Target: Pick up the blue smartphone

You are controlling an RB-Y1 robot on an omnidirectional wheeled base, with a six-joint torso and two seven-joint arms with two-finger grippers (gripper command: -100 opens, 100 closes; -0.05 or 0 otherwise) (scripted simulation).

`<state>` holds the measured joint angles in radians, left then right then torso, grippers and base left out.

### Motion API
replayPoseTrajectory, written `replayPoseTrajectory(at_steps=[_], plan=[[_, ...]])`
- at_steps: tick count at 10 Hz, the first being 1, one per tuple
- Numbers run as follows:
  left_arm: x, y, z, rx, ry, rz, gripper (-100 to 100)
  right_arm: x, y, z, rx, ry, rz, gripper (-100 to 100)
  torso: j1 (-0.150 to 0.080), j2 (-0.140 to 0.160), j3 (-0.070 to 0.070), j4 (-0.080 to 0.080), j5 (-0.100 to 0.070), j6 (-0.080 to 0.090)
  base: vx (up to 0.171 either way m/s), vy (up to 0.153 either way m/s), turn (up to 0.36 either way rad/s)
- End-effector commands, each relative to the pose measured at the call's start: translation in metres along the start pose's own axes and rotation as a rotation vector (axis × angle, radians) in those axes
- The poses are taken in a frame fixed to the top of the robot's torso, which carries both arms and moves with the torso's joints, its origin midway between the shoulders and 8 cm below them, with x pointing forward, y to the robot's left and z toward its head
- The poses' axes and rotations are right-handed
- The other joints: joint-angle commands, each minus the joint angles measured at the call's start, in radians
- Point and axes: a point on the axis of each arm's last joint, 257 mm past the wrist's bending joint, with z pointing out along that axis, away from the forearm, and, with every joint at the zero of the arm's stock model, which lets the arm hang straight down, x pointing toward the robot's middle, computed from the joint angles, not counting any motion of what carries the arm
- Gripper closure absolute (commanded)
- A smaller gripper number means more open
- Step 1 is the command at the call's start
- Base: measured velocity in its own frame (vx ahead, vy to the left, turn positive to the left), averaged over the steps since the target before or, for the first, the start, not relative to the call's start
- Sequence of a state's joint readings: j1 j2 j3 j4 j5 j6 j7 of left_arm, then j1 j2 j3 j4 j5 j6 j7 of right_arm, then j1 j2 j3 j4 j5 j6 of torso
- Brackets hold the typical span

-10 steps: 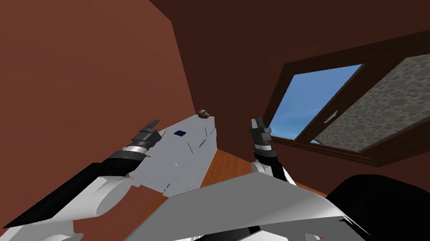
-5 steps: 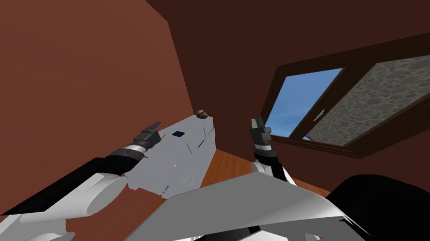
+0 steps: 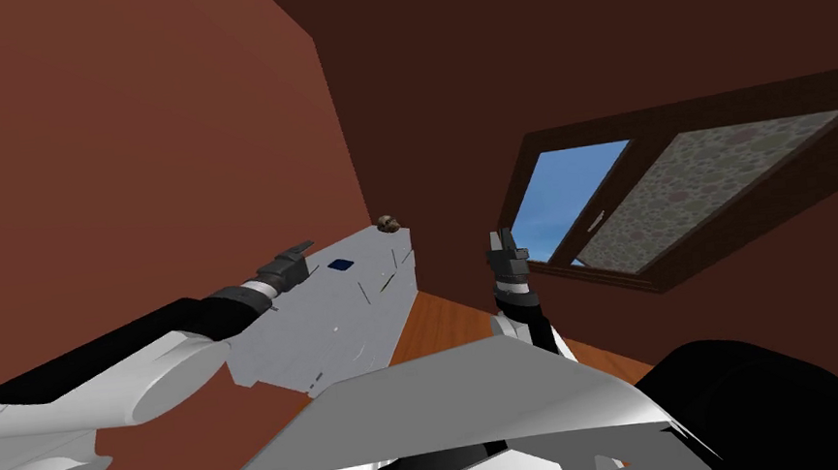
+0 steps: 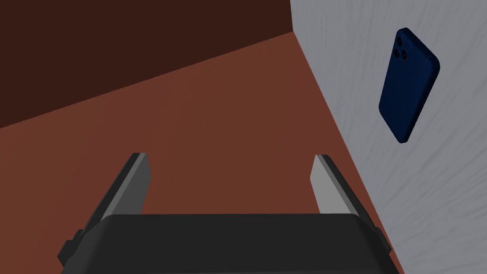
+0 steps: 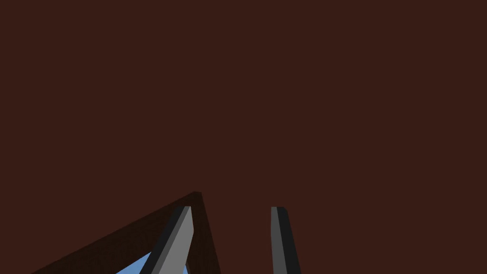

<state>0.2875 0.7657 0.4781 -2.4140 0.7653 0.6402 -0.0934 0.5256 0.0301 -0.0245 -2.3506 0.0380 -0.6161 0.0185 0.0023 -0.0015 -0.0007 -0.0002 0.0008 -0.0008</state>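
Blue smartphone [image 4: 408,85] lies flat, lenses up, on the grey table [image 4: 428,200], just beyond and to one side of my left gripper [image 4: 230,157], whose fingers stand wide apart at the table's edge, holding nothing. My right gripper [image 5: 230,209] is raised beside the table, fingers apart and empty. Farther off, a small brown object [image 3: 387,222] sits at the table's far corner.

One blue smartphone [image 4: 409,83], one brown object [image 3: 387,222], one grey tabletop [image 3: 339,323], one window [image 3: 579,196], one left pincer [image 4: 229,156], one right pincer [image 5: 230,208].
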Motion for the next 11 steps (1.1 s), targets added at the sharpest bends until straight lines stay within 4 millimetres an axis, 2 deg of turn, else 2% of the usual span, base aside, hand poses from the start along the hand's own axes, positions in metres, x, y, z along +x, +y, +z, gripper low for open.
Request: replayPoseTrajectory(at_steps=[1, 2, 4, 5, 7, 8, 10, 11], plan=[[0.001, 0.011, 0.000, -0.045, 0.006, -0.001, -100, 0.000, 0.000, 0.000, 0.000, 0.000, 0.000, 0, 0.000, 0.000, 0.000, 0.000, 0.000, 0.000, -0.002, 0.011, 0.025], [-0.006, 0.014, -0.001, -0.078, 0.015, -0.003, -100, 0.000, 0.000, 0.000, 0.000, 0.000, 0.000, 0, 0.000, 0.000, 0.000, 0.000, 0.000, 0.000, 0.005, 0.014, -0.140], [-0.005, 0.027, -0.002, -0.128, 0.020, -0.003, -100, 0.000, 0.000, 0.000, 0.000, 0.000, 0.000, 0, 0.000, 0.000, 0.000, 0.000, 0.000, 0.000, 0.003, 0.017, -0.082], [-0.013, 0.030, -0.003, -0.163, 0.027, -0.005, -100, 0.000, 0.000, 0.000, 0.000, 0.000, 0.000, 0, 0.000, 0.000, 0.000, 0.000, 0.000, 0.000, 0.015, 0.013, -0.221], [-0.012, 0.043, -0.006, -0.213, 0.033, -0.006, -100, 0.000, 0.000, 0.000, 0.000, 0.000, 0.000, 0, 0.000, -0.001, -0.001, 0.000, 0.000, 0.000, 0.010, 0.016, -0.028], [-0.020, 0.046, -0.008, -0.248, 0.039, -0.011, -100, 0.000, 0.000, 0.000, 0.000, 0.000, 0.000, 0, -0.001, 0.000, 0.000, 0.000, 0.000, 0.000, 0.018, 0.012, -0.160], [-0.019, 0.058, -0.011, -0.298, 0.044, -0.010, -100, 0.000, 0.000, 0.000, 0.000, 0.000, 0.000, 0, 0.000, -0.001, -0.001, 0.000, 0.000, 0.000, 0.014, 0.018, -0.063], [-0.027, 0.062, -0.014, -0.335, 0.049, -0.017, -100, 0.000, 0.000, 0.000, 0.000, 0.000, 0.000, 0, 0.000, -0.001, 0.000, 0.000, 0.000, 0.000, 0.023, 0.016, -0.179]])
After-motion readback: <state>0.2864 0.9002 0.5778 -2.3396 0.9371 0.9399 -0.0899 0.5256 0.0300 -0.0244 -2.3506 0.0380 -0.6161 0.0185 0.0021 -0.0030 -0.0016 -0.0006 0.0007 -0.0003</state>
